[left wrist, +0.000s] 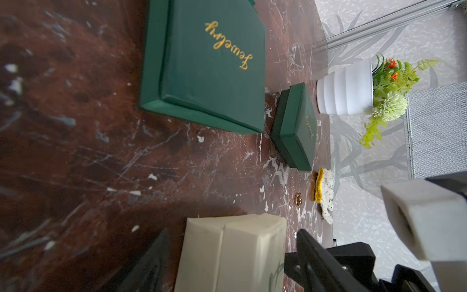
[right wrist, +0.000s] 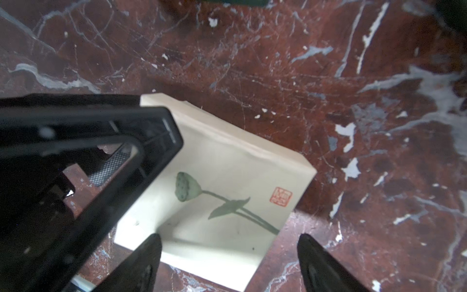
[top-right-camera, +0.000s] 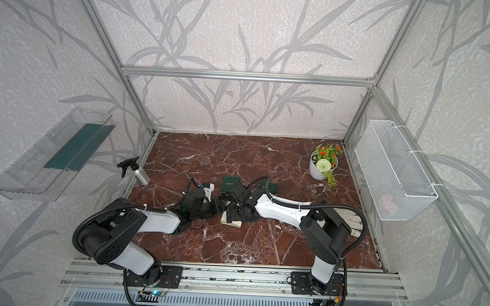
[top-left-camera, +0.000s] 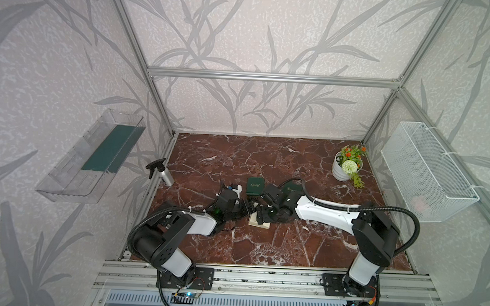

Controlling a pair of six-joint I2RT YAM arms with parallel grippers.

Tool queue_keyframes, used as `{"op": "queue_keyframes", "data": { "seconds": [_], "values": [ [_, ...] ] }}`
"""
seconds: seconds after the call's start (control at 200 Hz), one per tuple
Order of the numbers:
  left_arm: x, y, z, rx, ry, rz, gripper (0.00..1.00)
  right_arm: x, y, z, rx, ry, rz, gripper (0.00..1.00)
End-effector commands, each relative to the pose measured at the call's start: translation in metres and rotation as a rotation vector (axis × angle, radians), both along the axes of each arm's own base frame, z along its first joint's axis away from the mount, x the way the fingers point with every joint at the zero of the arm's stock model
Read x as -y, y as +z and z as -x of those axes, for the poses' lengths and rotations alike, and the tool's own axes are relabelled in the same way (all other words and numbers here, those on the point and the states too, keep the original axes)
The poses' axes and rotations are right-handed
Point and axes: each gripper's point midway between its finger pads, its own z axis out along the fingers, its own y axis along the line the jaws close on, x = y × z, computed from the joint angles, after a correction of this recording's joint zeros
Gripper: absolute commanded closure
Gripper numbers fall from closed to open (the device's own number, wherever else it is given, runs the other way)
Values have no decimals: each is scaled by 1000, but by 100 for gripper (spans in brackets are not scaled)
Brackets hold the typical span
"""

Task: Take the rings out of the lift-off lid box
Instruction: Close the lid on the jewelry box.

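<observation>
The lift-off lid box (top-left-camera: 259, 222) (top-right-camera: 230, 221) is cream with a green lotus print and a red stamp (right wrist: 227, 164). It stands mid-table with its lid on, so its inside is hidden. My left gripper (top-left-camera: 249, 210) (left wrist: 232, 242) straddles one end of the box, jaws open with a narrow gap on each side. My right gripper (top-left-camera: 260, 215) (right wrist: 228, 239) hangs just above the box, jaws wide open and holding nothing. One small shiny ring (left wrist: 298, 199) lies on the marble beyond the box.
Two green jewelry boxes (top-left-camera: 255, 186) (top-left-camera: 292, 188) sit just behind the arms. A speckled white glove with a yellow cuff (left wrist: 319, 185) lies near the ring. A flower pot (top-left-camera: 342, 170) stands back right and a spray bottle (top-left-camera: 163, 174) at left. A wire basket (top-left-camera: 427, 172) and a clear bin (top-left-camera: 91, 157) hang on the walls.
</observation>
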Motion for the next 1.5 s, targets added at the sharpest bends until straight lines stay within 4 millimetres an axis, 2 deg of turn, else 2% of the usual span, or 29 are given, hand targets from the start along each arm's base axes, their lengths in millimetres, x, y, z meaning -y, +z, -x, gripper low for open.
{"op": "queue_keyframes", "data": {
  "seconds": [0.0, 0.205, 0.275, 0.31, 0.5, 0.63, 0.82, 1.095, 1.275, 1.345, 1.445, 1.495],
  "values": [
    [7, 1, 17, -13, -72, -35, 21, -20, 4, -10, 67, 0, -69, 15],
    [-2, 13, 21, 20, -72, -80, 17, -19, 14, -10, 66, -6, -134, 14],
    [-6, 17, 21, 32, -65, -97, 17, -16, 11, -10, 51, -24, -152, 13],
    [-8, 19, 22, 39, -61, -107, 17, -16, 23, -11, 66, -27, -189, 13],
    [-13, 29, 24, 59, -63, -130, 19, -13, 27, -9, 60, -36, -262, 12],
    [-12, 24, 27, 37, -88, -149, 22, -13, 27, -7, 53, -42, -313, 12],
    [-14, 21, 26, 29, -96, -185, 24, -6, 17, -5, 51, -52, -299, 13],
    [-10, 10, 27, -10, -124, -198, 29, -9, 11, -9, 49, -54, -326, 24],
    [-14, 3, 23, -32, -98, -226, 32, -11, 11, -10, 57, -36, -322, 25],
    [-16, 5, 21, -18, -86, -202, 31, -12, 10, -10, 51, -30, -319, 26],
    [-8, 11, 23, 4, -128, -164, 31, -13, 9, -11, 50, -25, -318, 27],
    [-4, 9, 24, -6, -147, -156, 35, -14, 10, -11, 50, -22, -320, 28]
  ]
}}
